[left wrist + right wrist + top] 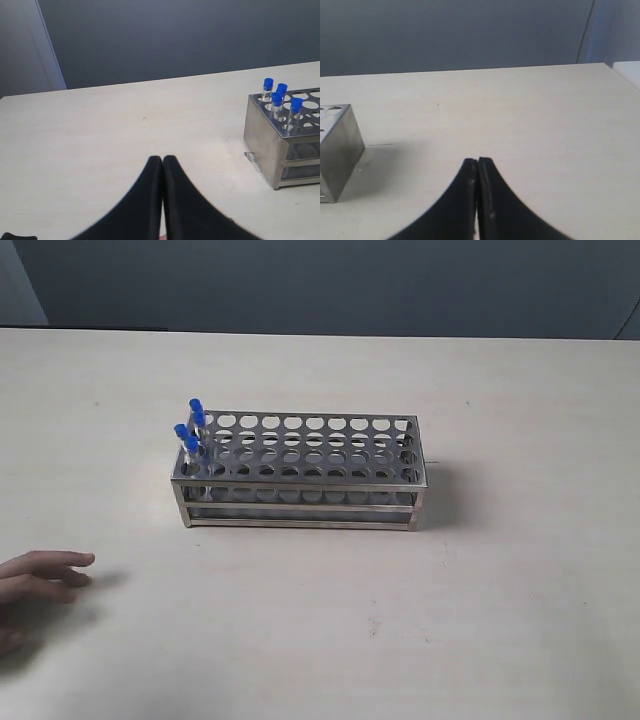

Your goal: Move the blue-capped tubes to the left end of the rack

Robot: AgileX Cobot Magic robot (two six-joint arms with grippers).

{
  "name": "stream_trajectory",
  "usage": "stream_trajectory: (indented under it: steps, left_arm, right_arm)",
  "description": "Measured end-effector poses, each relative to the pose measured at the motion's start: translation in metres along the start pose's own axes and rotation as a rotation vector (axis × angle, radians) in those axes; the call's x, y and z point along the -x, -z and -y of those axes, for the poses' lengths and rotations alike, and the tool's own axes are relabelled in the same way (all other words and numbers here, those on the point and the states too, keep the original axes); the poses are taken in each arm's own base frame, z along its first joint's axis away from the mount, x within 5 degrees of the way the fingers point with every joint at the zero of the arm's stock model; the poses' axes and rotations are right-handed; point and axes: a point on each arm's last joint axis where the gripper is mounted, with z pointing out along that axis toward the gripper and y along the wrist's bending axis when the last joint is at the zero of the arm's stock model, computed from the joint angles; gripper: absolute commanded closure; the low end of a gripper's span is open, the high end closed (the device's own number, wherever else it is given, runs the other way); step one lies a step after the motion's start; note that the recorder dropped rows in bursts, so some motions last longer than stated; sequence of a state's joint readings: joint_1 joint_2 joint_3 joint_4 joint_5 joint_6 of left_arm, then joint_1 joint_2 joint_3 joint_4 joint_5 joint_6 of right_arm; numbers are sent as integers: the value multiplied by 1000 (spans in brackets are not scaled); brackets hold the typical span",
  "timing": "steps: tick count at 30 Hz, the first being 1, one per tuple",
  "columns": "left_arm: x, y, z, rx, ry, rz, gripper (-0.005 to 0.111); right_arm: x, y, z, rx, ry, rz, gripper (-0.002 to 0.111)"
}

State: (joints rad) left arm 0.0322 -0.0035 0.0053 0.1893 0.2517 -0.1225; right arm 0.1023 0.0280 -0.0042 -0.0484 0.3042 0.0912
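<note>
Left gripper (163, 161): you see both black fingers pressed together along their full length, with nothing between them. It hangs above bare table, well apart from the rack.
Right gripper (477, 162): the fingers are likewise pressed together and hold nothing. It is over bare table, well apart from the rack end that shows in its wrist view.
Hand (40, 580): a human hand is at the lower left of the exterior frame, fingers held a little above the table and touching none of the task items.
Table (480, 620): pale, matt surface filling most of the exterior frame.
Rack (300, 485): shiny metal, at the centre of the exterior frame, long side facing you, standing flat on the table. Rows of round holes pierce its top plate.
Blue-capped tubes (192, 443): you can count four, all upright in holes at the left end of the rack, clustered close together. Their blue caps rise above the top plate.
Wall (320, 285): dark grey, across the top of the exterior frame.
</note>
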Motion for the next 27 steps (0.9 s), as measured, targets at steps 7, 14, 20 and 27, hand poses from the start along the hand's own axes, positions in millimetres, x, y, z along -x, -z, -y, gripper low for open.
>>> stream_trajectory:
  steps: [7,14,20,27]
  left_arm:
    - [0,0,0,0,0,0,106]
    - [0,0,0,0,0,0,106]
    - [0,0,0,0,-2,0,106]
    - [0,0,0,2,-8,0,106]
  right_arm:
    - [1,2,6,-108,-25,21,108]
    - [0,2,7,-117,-29,20,108]
    - [0,2,7,-117,-29,20,108]
    - [0,2,6,-117,-29,19,108]
